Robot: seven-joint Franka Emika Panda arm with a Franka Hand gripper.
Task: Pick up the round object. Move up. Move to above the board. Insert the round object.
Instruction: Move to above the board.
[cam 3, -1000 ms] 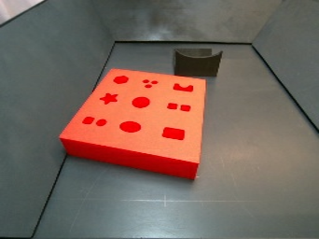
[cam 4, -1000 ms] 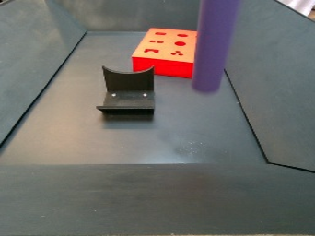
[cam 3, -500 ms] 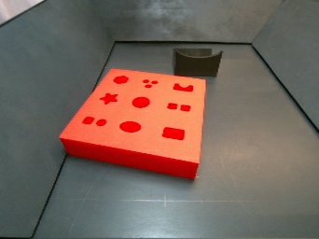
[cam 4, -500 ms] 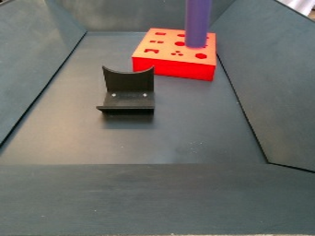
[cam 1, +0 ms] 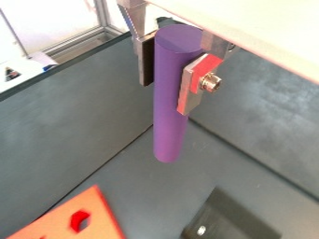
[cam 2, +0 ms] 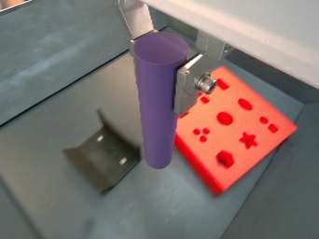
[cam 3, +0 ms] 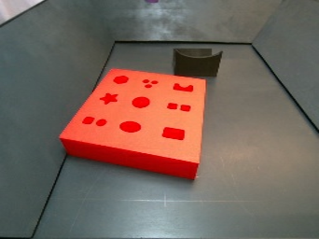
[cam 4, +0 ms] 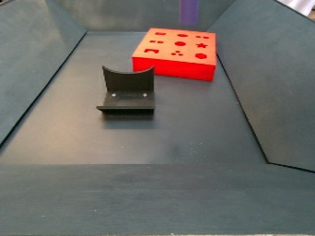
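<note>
Fixture (cam 4: 127,89) sits at the left on the dark floor in a side view, and I see the board (cam 4: 179,52) further right and behind it, flat, its shaped holes facing up. Above the board's far edge only the lower tip of the round object (cam 4: 191,12) shows — well clear of the surface. In both wrist views the gripper (cam 2: 165,63) is clamped on the peg's upper end, which hangs upright, silver fingers (cam 1: 192,82) pressed to its sides — high above the floor.
</note>
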